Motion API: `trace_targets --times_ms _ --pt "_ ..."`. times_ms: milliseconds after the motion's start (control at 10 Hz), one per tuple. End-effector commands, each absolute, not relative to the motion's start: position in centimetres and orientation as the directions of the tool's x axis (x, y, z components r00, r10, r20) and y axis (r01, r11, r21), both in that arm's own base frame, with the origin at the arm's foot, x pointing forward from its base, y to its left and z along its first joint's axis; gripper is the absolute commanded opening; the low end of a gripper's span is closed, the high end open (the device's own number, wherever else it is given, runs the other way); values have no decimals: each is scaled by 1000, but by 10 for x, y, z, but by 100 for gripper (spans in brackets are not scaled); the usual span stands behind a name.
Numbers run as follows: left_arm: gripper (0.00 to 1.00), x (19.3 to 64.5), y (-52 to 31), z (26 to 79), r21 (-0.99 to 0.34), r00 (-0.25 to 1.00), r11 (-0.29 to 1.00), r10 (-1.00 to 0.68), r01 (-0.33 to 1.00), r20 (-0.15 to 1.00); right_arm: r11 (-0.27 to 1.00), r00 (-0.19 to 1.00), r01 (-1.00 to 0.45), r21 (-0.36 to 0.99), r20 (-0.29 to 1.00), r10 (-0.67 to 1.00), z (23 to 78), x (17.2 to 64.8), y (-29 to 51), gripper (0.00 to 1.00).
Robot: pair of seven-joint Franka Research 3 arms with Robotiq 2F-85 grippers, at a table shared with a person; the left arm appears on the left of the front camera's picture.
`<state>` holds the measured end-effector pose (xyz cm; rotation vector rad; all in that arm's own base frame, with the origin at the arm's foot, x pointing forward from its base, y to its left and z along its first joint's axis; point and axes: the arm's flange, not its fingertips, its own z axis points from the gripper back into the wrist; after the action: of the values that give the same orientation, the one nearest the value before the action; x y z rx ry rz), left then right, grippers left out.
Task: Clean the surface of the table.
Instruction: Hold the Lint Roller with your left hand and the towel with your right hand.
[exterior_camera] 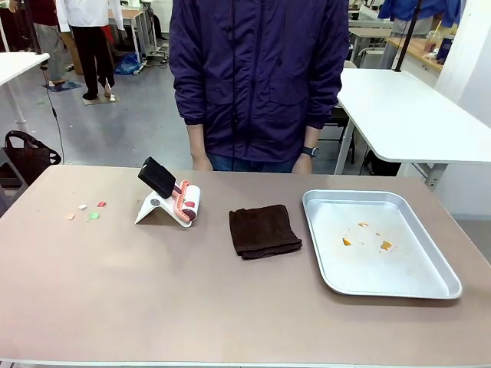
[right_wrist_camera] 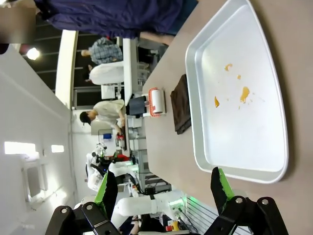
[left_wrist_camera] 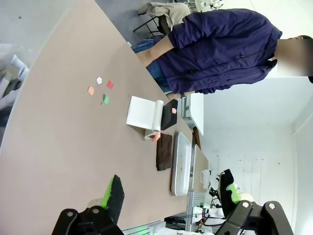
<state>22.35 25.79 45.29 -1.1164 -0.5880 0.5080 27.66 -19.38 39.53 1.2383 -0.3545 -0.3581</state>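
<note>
The taupe table spans the front view. Small coloured paper scraps lie near its left end. A white lint roller with a black handle and pink frame stands left of centre, and a folded dark brown cloth lies in the middle. In the left wrist view my left gripper hangs open above the table, with the scraps and the lint roller farther off. My right gripper is open, short of the near rim of the silver tray. Neither holds anything.
The silver tray at the right holds a few orange crumbs. A person in a dark purple jacket stands at the far edge with arms down. White tables stand behind on the right.
</note>
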Motion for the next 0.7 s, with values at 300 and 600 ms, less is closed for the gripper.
trace_targets --times_ms 300,600 --pt "100 215 259 456 -929 740 362 646 -80 188 298 896 65 952 76 -437 400 277 -190 100" --pt "100 257 252 506 -832 810 552 463 54 360 560 884 22 828 246 -398 442 284 -131 100"
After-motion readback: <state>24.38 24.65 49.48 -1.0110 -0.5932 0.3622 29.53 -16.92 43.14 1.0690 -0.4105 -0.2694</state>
